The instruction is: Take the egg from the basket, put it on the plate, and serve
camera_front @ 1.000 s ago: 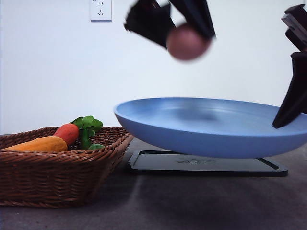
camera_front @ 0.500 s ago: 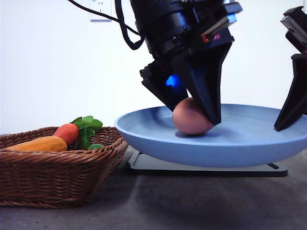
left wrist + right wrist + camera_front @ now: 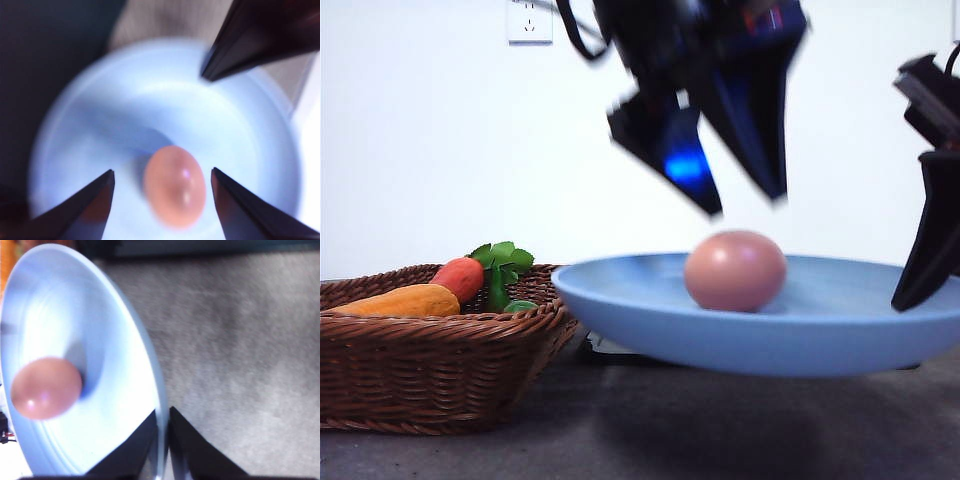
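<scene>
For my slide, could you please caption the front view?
Open left gripper above the egg on the plate, right gripper shut on its rim, beside the basket.

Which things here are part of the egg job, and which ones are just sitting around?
Part of the job:
- egg, lying in the plate
- plate, held up at its rim by the right gripper
- basket, where the egg came from
- left gripper, jaws open above the egg

Just sitting around:
- orange and red toy vegetables in the basket
- wall socket
</scene>
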Controlling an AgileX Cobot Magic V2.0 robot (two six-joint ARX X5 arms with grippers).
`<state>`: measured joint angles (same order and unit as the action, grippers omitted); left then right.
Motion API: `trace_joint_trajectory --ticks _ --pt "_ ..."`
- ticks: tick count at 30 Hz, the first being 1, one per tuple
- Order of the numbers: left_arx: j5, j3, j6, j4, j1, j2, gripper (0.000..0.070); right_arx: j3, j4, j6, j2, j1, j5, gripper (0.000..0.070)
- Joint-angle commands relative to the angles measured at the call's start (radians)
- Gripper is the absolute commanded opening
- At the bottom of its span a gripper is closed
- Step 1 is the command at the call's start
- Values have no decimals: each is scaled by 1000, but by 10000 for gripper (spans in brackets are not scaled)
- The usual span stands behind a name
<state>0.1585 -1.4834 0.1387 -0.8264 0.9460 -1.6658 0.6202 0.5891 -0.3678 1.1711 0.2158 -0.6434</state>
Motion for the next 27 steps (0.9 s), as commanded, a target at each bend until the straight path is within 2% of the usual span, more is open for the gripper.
trace_joint_trajectory --ticks 1,7,12,20,27 --pt "-2 -21 0 2 -10 39 393 48 -16 19 31 -8 -12 0" --pt "-3 -21 0 -37 -96 220 392 188 -20 76 171 -70 -5 0" --pt "-3 -21 0 -73 -185 350 391 326 -22 119 326 -94 53 0" --pt "-3 -21 0 -142 -319 492 390 527 -59 137 586 -107 69 0" --pt "-3 -21 -1 -158 -361 533 390 613 -96 137 714 -106 72 0"
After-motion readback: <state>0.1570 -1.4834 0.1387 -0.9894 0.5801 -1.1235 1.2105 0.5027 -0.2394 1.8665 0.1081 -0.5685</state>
